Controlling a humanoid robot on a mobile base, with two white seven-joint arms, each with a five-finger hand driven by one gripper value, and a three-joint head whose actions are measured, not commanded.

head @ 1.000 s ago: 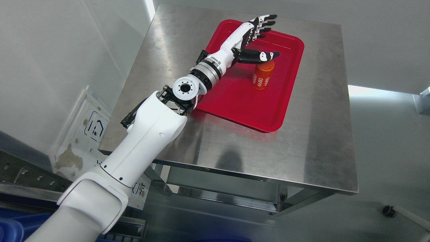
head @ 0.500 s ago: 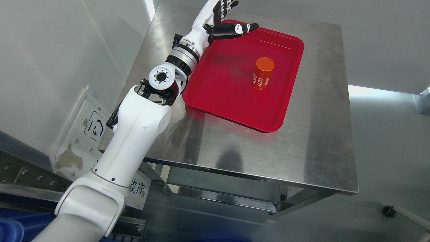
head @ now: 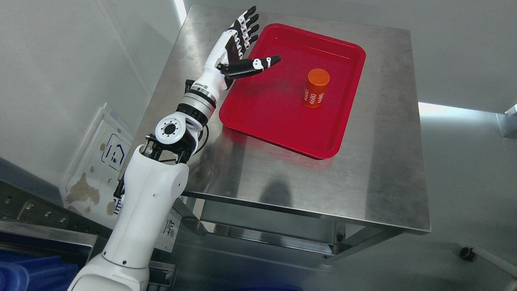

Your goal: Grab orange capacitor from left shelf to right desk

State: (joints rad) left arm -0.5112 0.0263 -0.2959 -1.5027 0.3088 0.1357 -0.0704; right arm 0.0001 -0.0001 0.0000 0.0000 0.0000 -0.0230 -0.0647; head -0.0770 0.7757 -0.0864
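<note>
On steel worktop (head: 375, 169), far half: red tray (head: 278, 121), shallow, rounded corners. Inside tray, toward its far right part: orange capacitor (head: 316, 89), upright cylinder, white "4680" print on side, free of any grasp. At tray's far left edge: left robot hand (head: 238, 44), fingers (head: 247, 25) spread and extended, thumb pointing right over tray, holding nothing, well apart from capacitor. Lower left: white arm (head: 149, 194) rising from bottom edge.

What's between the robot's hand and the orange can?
Nothing: only bare red tray floor separates the open left hand from the orange capacitor, seen in the head view.
</note>
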